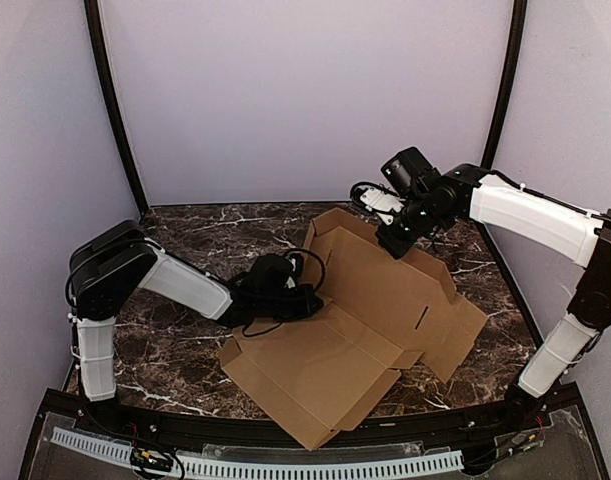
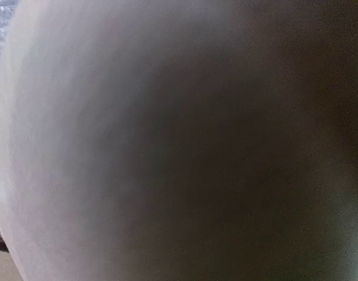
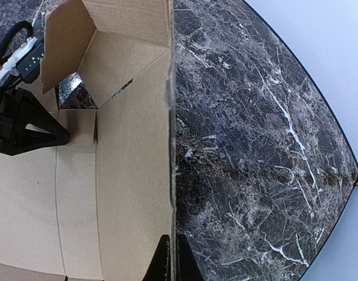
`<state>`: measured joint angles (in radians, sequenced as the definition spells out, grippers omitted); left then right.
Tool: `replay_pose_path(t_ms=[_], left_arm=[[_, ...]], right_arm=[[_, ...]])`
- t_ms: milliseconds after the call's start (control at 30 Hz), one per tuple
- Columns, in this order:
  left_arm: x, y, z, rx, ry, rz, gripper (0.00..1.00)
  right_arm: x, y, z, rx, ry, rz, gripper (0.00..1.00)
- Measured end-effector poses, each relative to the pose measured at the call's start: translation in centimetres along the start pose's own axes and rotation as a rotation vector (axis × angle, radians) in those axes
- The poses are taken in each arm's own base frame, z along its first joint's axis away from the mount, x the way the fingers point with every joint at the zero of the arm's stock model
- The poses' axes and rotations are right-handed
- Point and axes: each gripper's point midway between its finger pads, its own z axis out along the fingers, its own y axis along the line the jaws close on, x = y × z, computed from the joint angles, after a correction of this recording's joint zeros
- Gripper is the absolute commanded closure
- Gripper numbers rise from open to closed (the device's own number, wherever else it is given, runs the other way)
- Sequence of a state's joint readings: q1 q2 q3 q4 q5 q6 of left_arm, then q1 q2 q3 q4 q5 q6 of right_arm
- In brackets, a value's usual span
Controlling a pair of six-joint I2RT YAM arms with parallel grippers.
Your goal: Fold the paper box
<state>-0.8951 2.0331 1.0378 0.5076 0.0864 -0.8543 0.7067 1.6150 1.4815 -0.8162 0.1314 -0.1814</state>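
The paper box (image 1: pixel 365 320) is a brown cardboard sheet lying mostly flat on the table, with its far side wall and a far-left corner flap raised. My right gripper (image 1: pixel 395 240) is shut on the top edge of that raised wall (image 3: pixel 132 175), with one finger on each side of it (image 3: pixel 174 257). My left gripper (image 1: pixel 303 298) rests on the box's left part. In the right wrist view its black tip (image 3: pixel 64 137) touches a small flap near the raised corner. The left wrist view shows only a blurred grey-brown surface, so its jaws are hidden.
The dark marble table (image 1: pixel 185 240) extends around the box and beyond the raised wall (image 3: pixel 255 146). Pale enclosure walls and black posts (image 1: pixel 113 110) stand at the back and sides. A perforated rail (image 1: pixel 285 465) runs along the near edge.
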Motion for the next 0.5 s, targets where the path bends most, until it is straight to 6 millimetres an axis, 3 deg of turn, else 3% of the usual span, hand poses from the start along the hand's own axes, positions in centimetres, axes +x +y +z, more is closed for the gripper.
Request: replay_pose_path(t_ms=[200,367,500], left_arm=[[-2.4,-2.1,-3.4,-0.017,-0.04,0.064,0.99],[-6.2,-5.5,-8.9,0.001,-0.147,0.131,0.97],[-8.6,-6.7,-13.4,-0.007,-0.223,0.177,0.95]], right_arm=[[0.0,-0.1,0.0,0.005,0.002,-0.022,1.0],[0.1,-0.2,0.0,0.013,-0.004,-0.078,1.0],[0.3,-0.1,-0.1,0.028,-0.024,-0.151,1.0]])
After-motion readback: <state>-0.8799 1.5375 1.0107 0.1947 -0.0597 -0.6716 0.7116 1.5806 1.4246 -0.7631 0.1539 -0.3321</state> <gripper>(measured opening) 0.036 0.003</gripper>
